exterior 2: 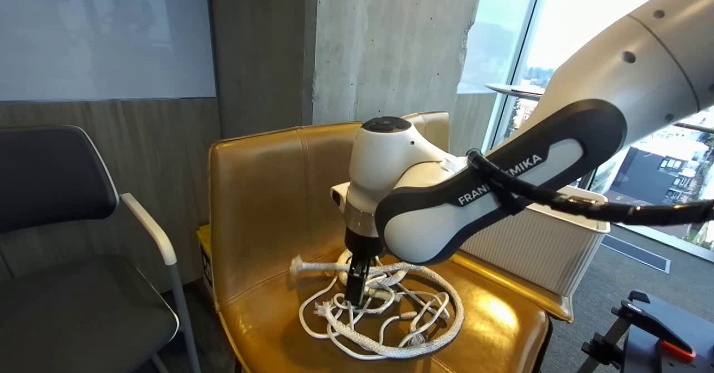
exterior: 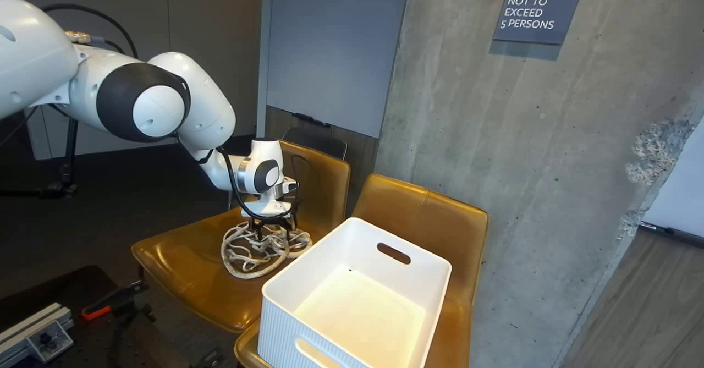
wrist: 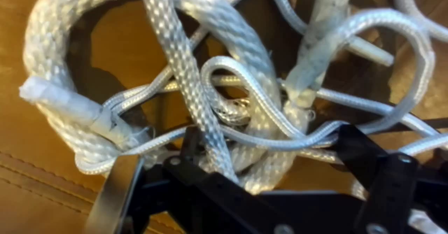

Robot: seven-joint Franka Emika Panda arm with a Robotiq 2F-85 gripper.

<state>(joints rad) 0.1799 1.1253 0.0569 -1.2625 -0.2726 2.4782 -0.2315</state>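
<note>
In an exterior view, left of centre, the claw (exterior: 273, 235) stands with fingers spread, tips within the braided rope (exterior: 268, 245) on the leather chair (exterior: 187, 263). Storage bin (exterior: 297, 332), lower centre: raised rim restricts lateral travel. In an exterior view, room extends right of the rope to the seat edge (exterior 2: 538, 323), lower right. Wrist view: rope likely light, soft, limp; grip the thick strand (wrist: 190, 83), left of centre.
</note>
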